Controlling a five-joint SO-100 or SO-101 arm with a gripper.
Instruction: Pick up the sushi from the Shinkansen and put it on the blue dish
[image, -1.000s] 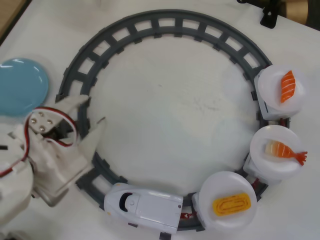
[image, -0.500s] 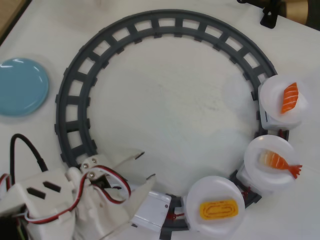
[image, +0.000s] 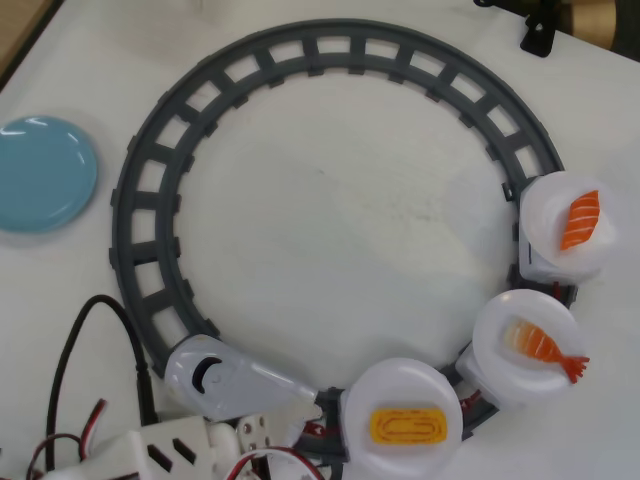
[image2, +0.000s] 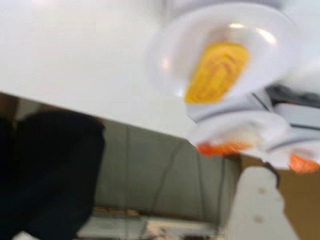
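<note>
Your small yellow-orange grooved plastic egg sushi lies on the white toy Shinkansen's first plate, probably light, stiff, slick; pinch its long sides, though I cannot tell the hand's state

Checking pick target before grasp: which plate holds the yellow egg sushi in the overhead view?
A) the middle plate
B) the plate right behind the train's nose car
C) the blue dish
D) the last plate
B: the egg sushi sits on the white plate right behind the train; the blue dish is bare.
</note>
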